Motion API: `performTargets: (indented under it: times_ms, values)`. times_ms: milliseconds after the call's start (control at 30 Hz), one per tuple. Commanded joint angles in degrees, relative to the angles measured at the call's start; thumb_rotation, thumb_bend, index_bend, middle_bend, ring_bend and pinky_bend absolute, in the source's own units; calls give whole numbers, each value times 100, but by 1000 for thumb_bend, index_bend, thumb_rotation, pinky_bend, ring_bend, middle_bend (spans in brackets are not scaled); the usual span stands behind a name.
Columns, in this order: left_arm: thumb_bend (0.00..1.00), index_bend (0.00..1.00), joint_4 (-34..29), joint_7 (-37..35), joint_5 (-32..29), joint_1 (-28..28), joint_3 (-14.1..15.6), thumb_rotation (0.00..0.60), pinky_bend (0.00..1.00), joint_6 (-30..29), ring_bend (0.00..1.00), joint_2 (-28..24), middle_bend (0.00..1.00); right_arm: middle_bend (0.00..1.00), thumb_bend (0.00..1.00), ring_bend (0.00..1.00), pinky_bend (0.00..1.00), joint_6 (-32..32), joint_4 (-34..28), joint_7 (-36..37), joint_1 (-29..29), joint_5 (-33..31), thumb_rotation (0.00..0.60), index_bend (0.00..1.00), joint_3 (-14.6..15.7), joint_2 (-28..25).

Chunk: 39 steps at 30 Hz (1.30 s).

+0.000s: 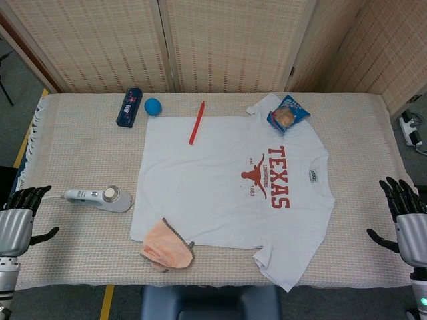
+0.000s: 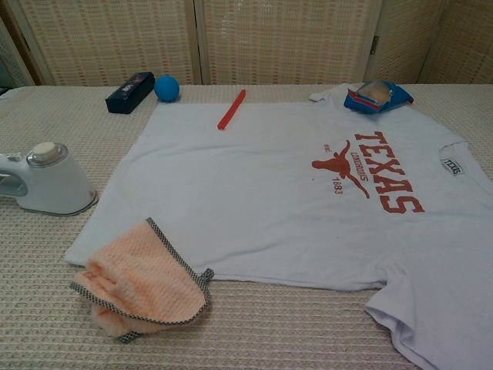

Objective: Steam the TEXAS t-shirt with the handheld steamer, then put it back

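The white TEXAS t-shirt lies flat across the middle of the table, its red print toward the right. The white handheld steamer rests on the cloth just left of the shirt, cord trailing left. My left hand hovers at the table's left edge, fingers spread, a short way left of the steamer and holding nothing. My right hand is at the right edge, fingers spread and empty. Neither hand shows in the chest view.
An orange towel lies on the shirt's near left corner. A red pen and a blue snack bag rest on the shirt's far edge. A dark box and blue ball sit behind.
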<state>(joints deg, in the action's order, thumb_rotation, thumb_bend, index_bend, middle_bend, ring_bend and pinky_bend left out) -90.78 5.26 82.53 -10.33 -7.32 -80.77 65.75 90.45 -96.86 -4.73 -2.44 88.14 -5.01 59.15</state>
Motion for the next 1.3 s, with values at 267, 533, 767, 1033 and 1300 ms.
performTargets:
  times_ms: [267, 533, 767, 1033, 1300]
  values:
    - [143, 178, 443, 611, -861, -999, -369, 600, 188, 1358, 165, 547, 229, 44, 0, 31, 175, -28, -34, 71, 38, -102, 600, 0, -11, -113]
    - [201, 212, 1149, 865, -1338, -1333, -413, 600, 197, 1745, 181, 1104, 261, 44, 0, 35, 176, 4, 21, 146, 114, -175, 600, 0, 7, -127]
    - [217, 314, 1743, 819, -1556, -1510, -399, 600, 232, 2016, 258, 1431, 356, 44, 0, 36, 176, -43, 25, 123, 99, -191, 600, 0, 4, -108]
    - [226, 428, 2359, 741, -1607, -1723, -406, 600, 265, 2184, 324, 1785, 439, 44, 0, 37, 176, -117, 46, 102, 87, -250, 600, 0, 6, -64]
    - [292, 623, 3215, 394, -1551, -1959, -445, 600, 361, 2355, 503, 2268, 638, 44, 0, 38, 176, -142, 55, 92, 105, -318, 600, 0, 5, -51]
